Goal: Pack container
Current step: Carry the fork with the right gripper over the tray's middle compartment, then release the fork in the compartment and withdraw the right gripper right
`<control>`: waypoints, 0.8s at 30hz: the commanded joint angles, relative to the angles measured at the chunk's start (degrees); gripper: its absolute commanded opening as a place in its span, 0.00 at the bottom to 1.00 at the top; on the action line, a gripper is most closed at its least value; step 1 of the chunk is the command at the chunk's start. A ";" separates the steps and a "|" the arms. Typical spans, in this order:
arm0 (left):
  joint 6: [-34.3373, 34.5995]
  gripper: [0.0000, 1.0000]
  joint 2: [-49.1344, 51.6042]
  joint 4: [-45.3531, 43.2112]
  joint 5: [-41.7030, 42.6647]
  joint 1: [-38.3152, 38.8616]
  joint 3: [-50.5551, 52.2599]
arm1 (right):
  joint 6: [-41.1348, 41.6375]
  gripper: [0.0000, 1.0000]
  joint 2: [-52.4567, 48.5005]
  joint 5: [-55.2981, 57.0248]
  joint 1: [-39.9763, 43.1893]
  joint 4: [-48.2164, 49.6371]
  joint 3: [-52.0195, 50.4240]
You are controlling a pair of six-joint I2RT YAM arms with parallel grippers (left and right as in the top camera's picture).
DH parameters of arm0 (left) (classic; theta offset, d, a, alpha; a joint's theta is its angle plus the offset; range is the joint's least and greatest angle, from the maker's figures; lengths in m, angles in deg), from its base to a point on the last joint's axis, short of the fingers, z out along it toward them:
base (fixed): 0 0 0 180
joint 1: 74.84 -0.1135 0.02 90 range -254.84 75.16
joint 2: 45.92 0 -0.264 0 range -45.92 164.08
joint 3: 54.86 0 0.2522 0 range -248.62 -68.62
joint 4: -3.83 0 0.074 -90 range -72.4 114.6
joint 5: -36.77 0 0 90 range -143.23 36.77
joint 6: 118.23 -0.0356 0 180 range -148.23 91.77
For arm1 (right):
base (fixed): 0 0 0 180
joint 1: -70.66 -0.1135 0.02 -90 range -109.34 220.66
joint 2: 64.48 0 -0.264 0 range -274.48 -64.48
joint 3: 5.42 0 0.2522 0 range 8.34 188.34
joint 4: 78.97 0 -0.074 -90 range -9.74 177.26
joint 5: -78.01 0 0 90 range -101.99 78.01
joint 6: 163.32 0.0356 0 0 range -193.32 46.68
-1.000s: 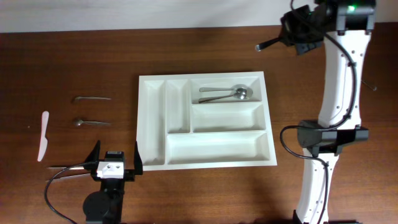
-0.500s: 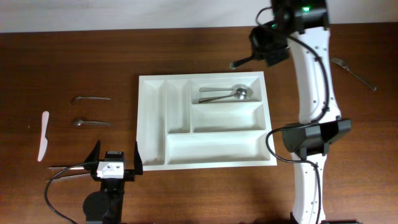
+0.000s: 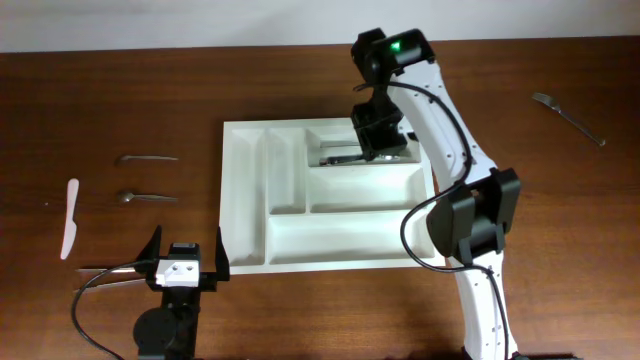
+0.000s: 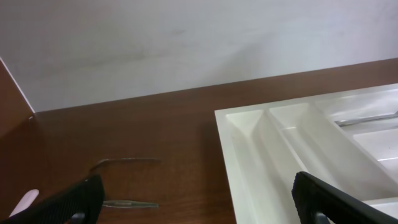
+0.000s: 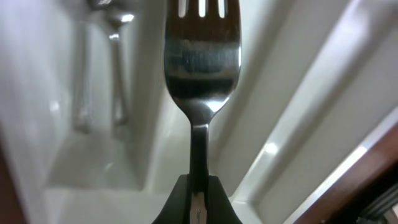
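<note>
overhead: one white container (image 3: pixel 245 195), five compartments, at centre. its 12 o'clock compartment holds cutlery (image 3: pixel 335 152), count unclear, under the right gripper (image 3: pixel 375 140). at 9 o'clock lie an upper utensil (image 3: pixel 146 158), a lower utensil (image 3: pixel 145 197) and one white knife (image 3: pixel 70 217). at 2 o'clock, one loose fork (image 3: pixel 568 113). left gripper (image 3: pixel 187 247), 7 o'clock, spread wide, empty.
left wrist: container at 3 o'clock.
right wrist: jaws clenched on one held fork (image 5: pixel 200 62).

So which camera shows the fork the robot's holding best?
The right wrist view. The fork fills the picture, tines and neck sharp, its handle pinched in the right gripper. From overhead, the arm partly covers it above the container. The left wrist view misses it altogether.
</note>
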 commanded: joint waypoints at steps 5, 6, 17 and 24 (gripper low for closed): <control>-0.70 0.99 -0.07 0.13 -0.44 -0.31 0.13 | 7.19 0.04 0.46 0.81 -1.11 -0.28 -3.48; -0.70 0.99 -0.07 0.15 -0.44 -0.31 0.13 | 7.17 0.04 0.46 1.49 -1.20 -0.28 -3.87; -0.70 0.99 -0.07 0.15 -0.44 -0.31 0.13 | 7.65 0.09 0.46 3.41 -1.22 -0.24 -8.83; -0.70 0.99 -0.07 0.15 -0.44 -0.31 0.13 | 8.24 0.11 0.46 5.01 -1.22 -0.04 -9.42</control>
